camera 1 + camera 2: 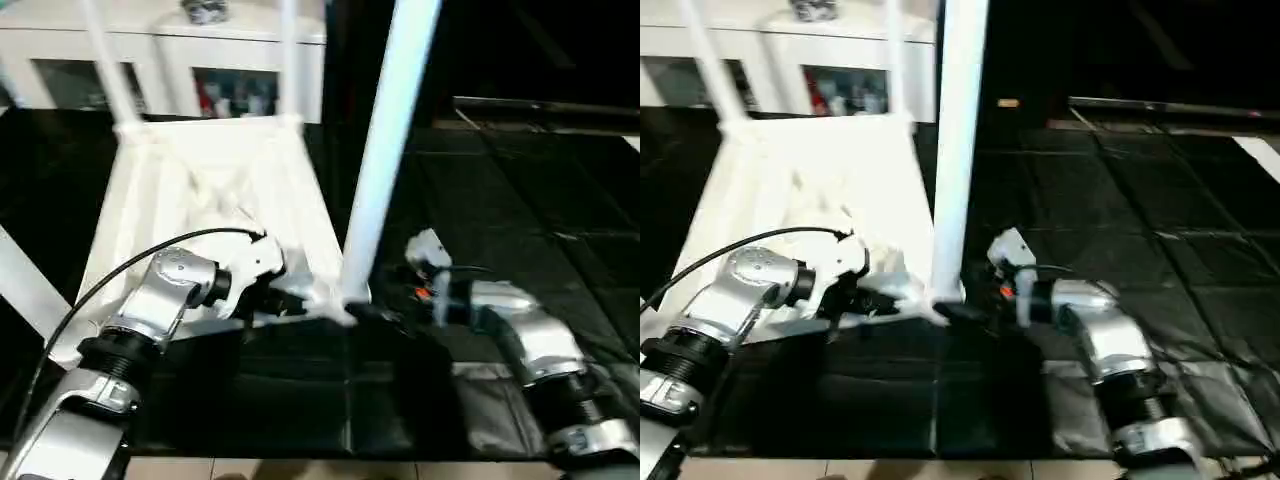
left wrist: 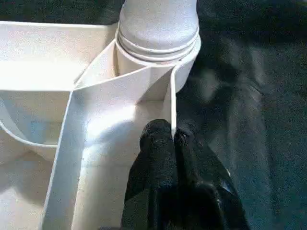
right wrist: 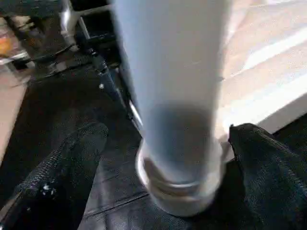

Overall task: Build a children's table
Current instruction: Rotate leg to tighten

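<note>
While the table top lay upside down on the black floor, four legs stood in its corners. The left hand pinched a rib beside the near leg. The right hand was spread around that leg, seemingly not squeezing. No leg was left, I think.

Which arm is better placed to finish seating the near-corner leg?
Right. The right gripper has its open fingers on either side of the leg just above the socket. The left gripper is pinching the tabletop's rim, steadying it.
</note>
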Available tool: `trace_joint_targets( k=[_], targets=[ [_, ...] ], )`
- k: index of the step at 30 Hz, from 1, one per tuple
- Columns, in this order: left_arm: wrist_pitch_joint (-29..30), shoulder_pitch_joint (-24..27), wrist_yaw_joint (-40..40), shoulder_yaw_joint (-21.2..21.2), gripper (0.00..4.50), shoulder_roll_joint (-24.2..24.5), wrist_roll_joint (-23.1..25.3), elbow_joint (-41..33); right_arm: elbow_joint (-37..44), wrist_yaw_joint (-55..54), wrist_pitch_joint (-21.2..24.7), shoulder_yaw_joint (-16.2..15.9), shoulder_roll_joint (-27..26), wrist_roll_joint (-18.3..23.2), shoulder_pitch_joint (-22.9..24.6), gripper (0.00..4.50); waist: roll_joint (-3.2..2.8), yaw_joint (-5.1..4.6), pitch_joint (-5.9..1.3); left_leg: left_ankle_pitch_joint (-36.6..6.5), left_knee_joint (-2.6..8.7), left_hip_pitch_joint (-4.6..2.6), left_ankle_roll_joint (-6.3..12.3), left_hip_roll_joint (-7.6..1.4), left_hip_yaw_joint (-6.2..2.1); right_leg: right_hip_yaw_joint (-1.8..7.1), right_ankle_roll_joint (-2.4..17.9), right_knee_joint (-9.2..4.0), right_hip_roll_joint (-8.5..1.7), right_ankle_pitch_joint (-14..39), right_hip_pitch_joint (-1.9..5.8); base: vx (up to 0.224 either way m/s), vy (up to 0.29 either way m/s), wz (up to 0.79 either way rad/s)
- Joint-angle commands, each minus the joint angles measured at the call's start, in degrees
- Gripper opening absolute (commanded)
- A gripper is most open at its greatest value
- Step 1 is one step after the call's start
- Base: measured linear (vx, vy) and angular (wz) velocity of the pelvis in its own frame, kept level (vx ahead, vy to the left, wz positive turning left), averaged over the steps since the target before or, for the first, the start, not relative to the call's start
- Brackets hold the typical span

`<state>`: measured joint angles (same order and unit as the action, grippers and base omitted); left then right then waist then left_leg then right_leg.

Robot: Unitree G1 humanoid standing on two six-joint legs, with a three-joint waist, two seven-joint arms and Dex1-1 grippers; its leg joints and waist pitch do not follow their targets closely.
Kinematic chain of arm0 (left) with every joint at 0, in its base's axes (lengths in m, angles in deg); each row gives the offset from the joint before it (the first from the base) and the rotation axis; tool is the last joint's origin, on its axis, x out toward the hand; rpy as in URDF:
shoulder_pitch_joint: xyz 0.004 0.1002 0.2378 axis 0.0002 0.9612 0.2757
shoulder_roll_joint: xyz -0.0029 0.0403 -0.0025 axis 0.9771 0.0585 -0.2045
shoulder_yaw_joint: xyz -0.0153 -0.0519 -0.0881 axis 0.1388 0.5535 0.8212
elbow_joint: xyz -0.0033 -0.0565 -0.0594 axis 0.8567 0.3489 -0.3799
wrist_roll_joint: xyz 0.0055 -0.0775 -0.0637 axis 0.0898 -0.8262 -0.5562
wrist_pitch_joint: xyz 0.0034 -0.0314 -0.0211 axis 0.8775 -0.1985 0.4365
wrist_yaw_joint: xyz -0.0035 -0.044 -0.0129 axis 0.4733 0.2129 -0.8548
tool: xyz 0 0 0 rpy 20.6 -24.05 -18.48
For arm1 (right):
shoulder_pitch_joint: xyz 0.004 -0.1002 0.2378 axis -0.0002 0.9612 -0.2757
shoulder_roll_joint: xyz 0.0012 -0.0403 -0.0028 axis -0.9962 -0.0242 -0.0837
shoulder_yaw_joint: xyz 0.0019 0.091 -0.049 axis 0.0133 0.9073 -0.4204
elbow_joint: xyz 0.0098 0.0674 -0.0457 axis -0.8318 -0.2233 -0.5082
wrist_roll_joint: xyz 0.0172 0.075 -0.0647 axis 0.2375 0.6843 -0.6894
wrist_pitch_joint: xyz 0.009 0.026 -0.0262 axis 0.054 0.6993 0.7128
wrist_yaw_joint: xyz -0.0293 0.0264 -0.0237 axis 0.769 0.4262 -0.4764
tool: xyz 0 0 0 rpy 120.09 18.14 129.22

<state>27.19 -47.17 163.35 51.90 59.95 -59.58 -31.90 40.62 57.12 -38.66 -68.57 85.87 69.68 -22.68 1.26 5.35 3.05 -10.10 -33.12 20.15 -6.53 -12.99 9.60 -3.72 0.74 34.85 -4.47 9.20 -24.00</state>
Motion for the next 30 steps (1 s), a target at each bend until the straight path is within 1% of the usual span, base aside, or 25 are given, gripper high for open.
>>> trace_joint_targets(
  k=[1, 2, 3, 4, 6, 7, 8, 9, 10, 12, 14, 15, 16, 18, 19, 20, 21, 22, 23, 26, 28, 30],
  targets=[
    [-2.3, -1.6, 5.5, -2.3, 0.0, -0.4, -1.8, -1.6, -1.5, 3.6, -1.2, -0.7, 0.9, 1.1, -1.5, 4.43, -0.34, -0.03, -3.87, -13.2, 3.41, -0.21, 2.34, -0.01, 1.0, 2.11, 13.2, -3.84, -2.51, 12.9, 3.47, 0.0, 0.0, 0.0],
    [-2.8, -1.6, 7.2, -3.2, 0.0, -0.1, -1.8, -1.9, -3.4, 5.4, -1.8, -1.1, 1.1, 1.0, -2.5, 4.43, -0.36, 0.07, -3.85, -13.0, 3.45, -0.22, 2.27, -0.04, 0.97, 2.13, 13.2, -3.84, -2.54, 12.9, 3.45, 0.0, 0.0, 0.0],
    [-3.2, -1.6, 7.7, -3.5, 0.0, 0.0, -1.6, -2.0, -4.3, 6.1, -2.2, -1.2, 1.1, 0.8, -3.0, 4.17, -0.3, 0.17, -3.91, -12.7, 3.43, -0.17, 2.19, -0.07, 0.95, 2.09, 13.2, -3.74, -2.56, 12.8, 3.46, 0.0, 0.0, 0.0],
    [-3.6, -1.6, 8.2, -3.8, 0.0, 0.0, -1.4, -2.0, -5.0, 6.9, -2.3, -1.4, 1.1, 0.7, -3.5, 4.17, -0.34, 0.28, -3.9, -12.8, 3.43, -0.27, 2.18, -0.08, 0.98, 2.08, 13.2, -3.78, -2.53, 12.9, 3.37, 0.0, 0.0, 0.0],
    [-3.9, -1.7, 8.5, -4.2, 0.0, -0.1, -1.1, -2.0, -5.9, 8.0, -2.4, -1.5, 1.1, 0.6, -4.1, 4.06, -0.07, 0.6, -3.93, -12.7, 3.4, -0.26, 2.15, -0.17, 0.99, 2.08, 13.3, -3.67, -2.54, 12.6, 3.38, 0.0, 0.0, 0.0],
    [-4.2, -1.7, 8.7, -4.3, 0.0, -0.1, -0.9, -2.0, -6.3, 8.4, -2.5, -1.5, 1.1, 0.5, -4.4, 3.97, -0.15, 0.71, -3.93, -12.9, 3.41, -0.25, 2.07, -0.13, 0.95, 2.06, 13.3, -3.64, -2.56, 13.0, 3.41, 0.0, 0.0, 0.0],
    [-4.6, -1.8, 8.7, -4.6, 0.0, -0.2, -0.5, -1.8, -6.9, 9.5, -2.8, -1.7, 1.0, 0.4, -4.8, 3.81, -0.01, 0.73, -3.93, -12.9, 3.42, -0.25, 2.04, -0.16, 0.95, 2.06, 13.2, -3.67, -2.6, 13.3, 3.39, 0.0, 0.0, 0.0],
    [-4.6, -1.8, 8.7, -4.6, 0.0, -0.2, -0.5, -1.8, -6.9, 9.5, -2.8, -1.7, 1.0, 0.4, -4.8, 3.72, -0.09, 0.78, -3.89, -13.3, 3.41, -0.25, 1.93, -0.16, 0.94, 2.08, 13.0, -3.73, -2.61, 13.9, 3.35, 0.0, 0.0, 0.0],
    [-4.8, -1.8, 8.6, -4.7, 0.0, -0.3, -0.4, -1.7, -7.1, 10.0, -2.7, -1.9, 1.0, 0.5, -5.0, 3.67, -0.04, 0.73, -3.88, -13.2, 3.46, -0.13, 1.81, -0.16, 0.86, 2.04, 12.7, -3.68, -2.64, 14.2, 3.45, 0.0, 0.0, 0.0],
    [-5.2, -2.0, 8.7, -4.6, 0.0, -0.6, -0.2, -1.2, -7.6, 11.4, -3.0, -2.5, 0.9, 0.7, -5.3, 3.62, 0.07, 0.74, -3.88, -13.2, 3.42, -0.12, 1.82, -0.15, 0.85, 2.03, 12.3, -3.76, -2.72, 15.0, 3.43, 0.0, 0.0, 0.0],
    [-5.6, -2.2, 8.8, -4.6, 0.0, -0.7, 0.0, -0.8, -7.8, 12.2, -3.0, -2.9, 0.7, 0.8, -5.5, 3.32, 0.04, 0.78, -3.89, -12.9, 3.4, -0.19, 1.84, -0.14, 0.9, 2.06, 12.2, -3.82, -2.64, 15.0, 3.34, 0.0, 0.0, 0.0],
    [-5.9, -2.3, 8.9, -4.7, 0.0, -0.7, 0.0, -0.5, -8.3, 13.0, -3.0, -3.1, 0.6, 0.8, -5.7, 3.26, 0.09, 0.78, -3.96, -12.6, 3.36, -0.08, 1.95, -0.09, 0.89, 2.04, 12.2, -3.72, -2.64, 14.8, 3.45, 0.0, 0.0, 0.0],
    [-5.9, -2.3, 8.9, -4.7, 0.0, -0.7, 0.0, -0.5, -8.3, 13.0, -3.0, -3.1, 0.6, 0.8, -5.7, 3.23, -0.03, 0.84, -3.99, -12.5, 3.35, -0.1, 1.98, -0.1, 0.88, 2.04, 12.3, -3.73, -2.67, 14.7, 3.42, 0.0, 0.0, 0.0],
    [-6.6, -2.7, 9.2, -4.9, 0.0, -0.6, 0.1, 0.3, -9.9, 14.5, -3.4, -3.5, 0.5, 0.6, -6.2, 3.0, -0.12, 0.82, -4.05, -12.4, 3.29, -0.16, 2.08, -0.11, 0.91, 1.97, 12.8, -3.65, -2.55, 13.6, 3.33, 0.0, 0.0, 0.0],
    [-6.6, -2.8, 9.2, -5.0, 0.0, -0.6, 0.1, 0.4, -10.0, 14.7, -3.4, -3.5, 0.5, 0.6, -6.2, 3.0, -0.08, 0.8, -4.07, -12.3, 3.29, -0.14, 2.07, -0.11, 0.92, 1.98, 13.0, -3.6, -2.53, 13.3, 3.36, 0.0, 0.0, 0.0],
    [-6.8, -2.9, 9.2, -5.1, 0.0, -0.6, 0.1, 0.6, -10.4, 15.1, -3.5, -3.6, 0.5, 0.6, -6.3, 2.82, -0.09, 0.86, -4.07, -12.2, 3.27, -0.11, 2.07, -0.14, 0.92, 2.01, 13.1, -3.54, -2.56, 12.8, 3.41, 0.0, 0.0, 0.0],
    [-6.8, -2.9, 9.2, -5.1, 0.0, -0.6, 0.1, 0.7, -10.4, 15.1, -3.5, -3.6, 0.5, 0.6, -6.3, 2.71, -0.09, 0.87, -4.05, -12.4, 3.26, -0.14, 2.16, -0.14, 0.93, 2.01, 13.2, -3.56, -2.57, 12.8, 3.36, 0.0, 0.0, 0.0],
    [-6.9, -3.0, 9.2, -5.2, 0.0, -0.6, 0.2, 0.8, -10.5, 15.5, -3.4, -3.7, 0.6, 0.6, -6.3, 2.71, -0.2, 0.88, -4.03, -12.6, 3.27, -0.13, 2.15, -0.13, 0.92, 1.99, 13.2, -3.57, -2.58, 13.0, 3.37, 0.0, 0.0, 0.0],
    [-7.1, -3.0, 9.2, -5.2, 0.0, -0.6, 0.2, 1.1, -10.7, 15.9, -3.4, -3.8, 0.6, 0.5, -6.3, 2.61, -0.1, 0.91, -4.05, -12.5, 3.27, -0.13, 2.14, -0.16, 0.92, 1.99, 13.2, -3.57, -2.6, 13.0, 3.39, 0.0, 0.0, 0.0],
    [-7.3, -3.2, 8.6, -5.0, 0.0, -0.9, 0.7, 1.8, -11.0, 16.5, -3.3, -3.7, 0.5, 0.5, -6.4, 2.3, -0.05, 0.98, -4.04, -12.5, 3.3, -0.15, 2.01, -0.18, 0.91, 1.99, 13.0, -3.61, -2.65, 13.6, 3.42, 0.0, 0.0, 0.0],
    [-7.0, -3.3, 7.5, -4.6, 0.0, -1.4, 0.8, 2.1, -10.7, 16.6, -2.9, -3.7, 0.3, 0.7, -6.2, 2.25, -0.05, 1.0, -4.01, -12.7, 3.3, -0.18, 1.99, -0.19, 0.93, 2.02, 13.0, -3.69, -2.67, 14.0, 3.38, 0.0, 0.0, 0.0],
    [-6.6, -3.4, 6.1, -4.3, 0.0, -1.8, 1.0, 2.7, -10.6, 16.7, -2.2, -3.4, 0.0, 1.2, -6.0, 2.11, -0.06, 0.95, -3.95, -13.3, 3.35, -0.18, 1.83, -0.18, 0.87, 1.97, 12.7, -3.77, -2.66, 15.0, 3.38, 0.0, 0.0, 0.0]
  ],
)
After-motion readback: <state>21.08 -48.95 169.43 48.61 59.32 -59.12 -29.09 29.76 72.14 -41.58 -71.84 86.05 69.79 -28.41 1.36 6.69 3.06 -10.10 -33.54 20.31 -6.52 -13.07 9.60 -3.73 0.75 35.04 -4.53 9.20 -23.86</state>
